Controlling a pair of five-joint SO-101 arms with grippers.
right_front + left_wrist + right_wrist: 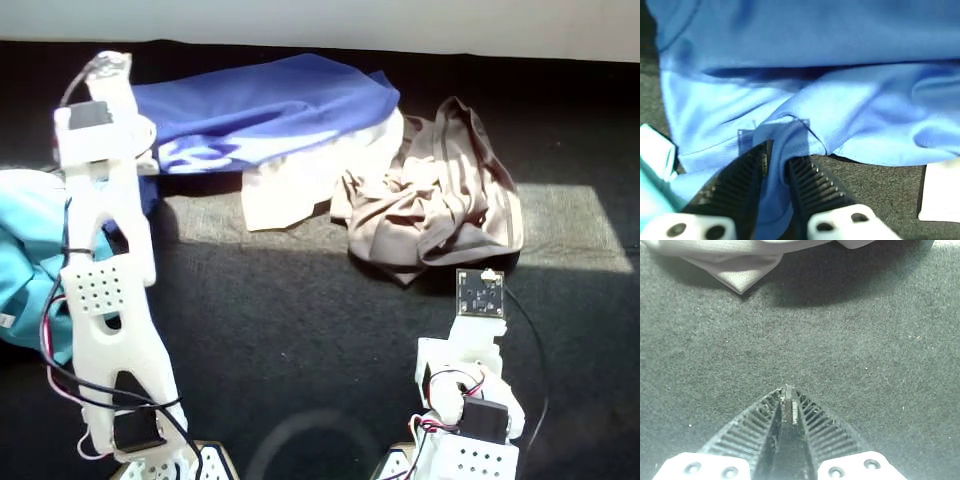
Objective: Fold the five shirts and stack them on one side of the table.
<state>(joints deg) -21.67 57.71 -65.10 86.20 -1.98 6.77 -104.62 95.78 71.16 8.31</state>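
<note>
dark counter [300, 330], partly sunlit. the blue shirt [270, 105] lies along its far side, a fold clamped in my left jaws; the crumpled tan shirt [440, 195] sits beside it. my right jaws rest together over the counter, near the tan shirt.

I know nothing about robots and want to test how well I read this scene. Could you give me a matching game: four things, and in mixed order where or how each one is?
Things:
1. blue shirt
2. tan shirt
3. teal shirt
4. right gripper

States:
A. shut, holding nothing, over the bare dark table
B. pinched in the left gripper
C. crumpled in a heap
D. partly covered from above by the left arm

Pairs: 1-B, 2-C, 3-D, 4-A
</note>
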